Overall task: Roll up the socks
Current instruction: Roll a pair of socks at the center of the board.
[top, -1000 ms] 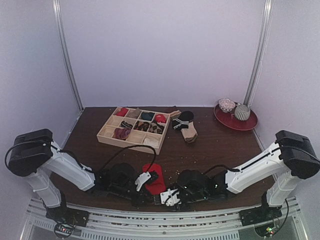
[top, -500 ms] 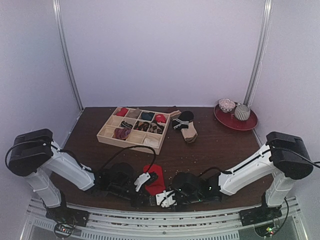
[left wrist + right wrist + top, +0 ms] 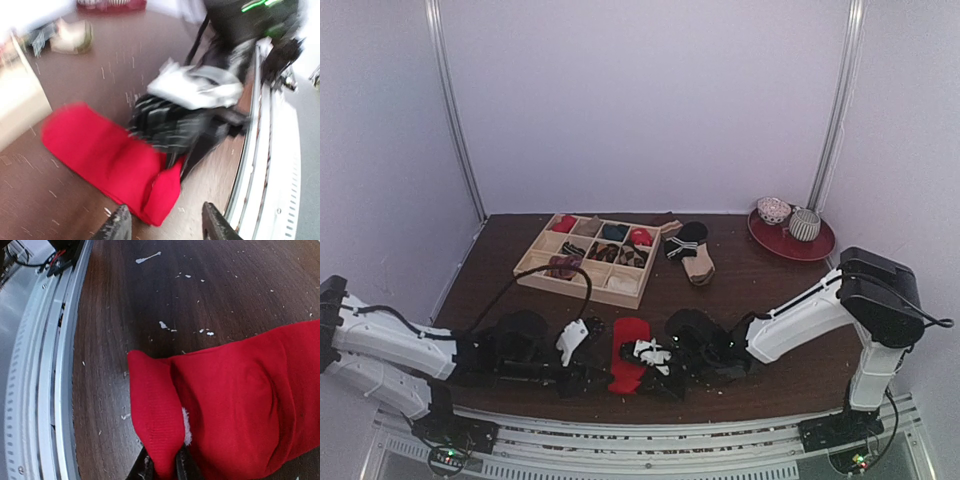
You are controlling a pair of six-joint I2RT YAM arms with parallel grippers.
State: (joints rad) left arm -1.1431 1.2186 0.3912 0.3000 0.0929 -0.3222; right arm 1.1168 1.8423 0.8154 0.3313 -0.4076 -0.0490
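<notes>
right jaws, cropped, seemingly pinch red sock (image 3: 235, 390).

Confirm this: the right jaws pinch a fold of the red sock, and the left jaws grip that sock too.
Wrong on the left side. The right gripper does pinch a fold of the red sock, but the left gripper has its jaws open and holds nothing; the sock lies ahead of it. The left wrist view shows this.

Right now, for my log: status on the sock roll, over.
Right tool shut on red sock, folded end. Left tool open, off the sock. Wooden tray apart, farther back.
</notes>
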